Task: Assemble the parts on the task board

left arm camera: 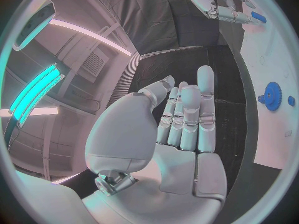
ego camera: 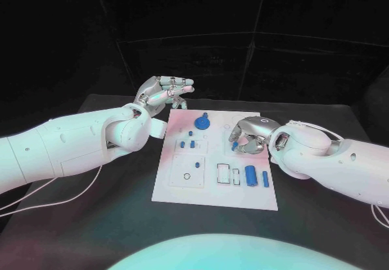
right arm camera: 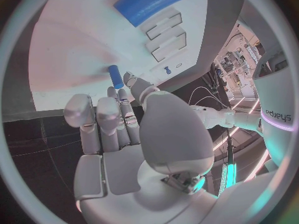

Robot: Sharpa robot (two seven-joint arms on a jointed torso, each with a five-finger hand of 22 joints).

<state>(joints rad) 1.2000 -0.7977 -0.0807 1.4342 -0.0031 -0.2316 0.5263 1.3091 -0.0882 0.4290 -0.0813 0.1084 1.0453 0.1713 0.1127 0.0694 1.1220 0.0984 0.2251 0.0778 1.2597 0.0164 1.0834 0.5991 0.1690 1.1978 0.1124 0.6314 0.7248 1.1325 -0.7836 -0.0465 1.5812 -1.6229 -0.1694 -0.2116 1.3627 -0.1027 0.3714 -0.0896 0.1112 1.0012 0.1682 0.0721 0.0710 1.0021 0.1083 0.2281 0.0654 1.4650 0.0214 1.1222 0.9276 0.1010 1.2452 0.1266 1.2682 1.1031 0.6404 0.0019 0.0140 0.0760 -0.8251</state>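
Landmark: the task board [ego camera: 243, 198], a white plate in the middle of the black table [ego camera: 97, 225].
Near part of the board: a thick blue cylinder [ego camera: 251, 176] and a thin blue rod [ego camera: 265, 179] lie flat there, beside empty rectangular slots [ego camera: 229, 174].
Right hand: the right hand [ego camera: 247, 136] hangs over the right side of the board and pinches a small blue peg [right arm camera: 116, 76] between its fingertips [right arm camera: 127, 93]. The peg points down to the white surface.
Step in hand: I judge that this peg must go into a hole of the board.
How to do it well: keep the peg upright, bring it exactly over its hole, go down slowly, and let go only when it sits.
Far part of the board: a blue gear [ego camera: 203, 121] stands there on the plate.
Left hand: the left hand [ego camera: 164, 90] is raised beyond the far left corner of the board. It carries nothing, and its fingers are loosely stretched.
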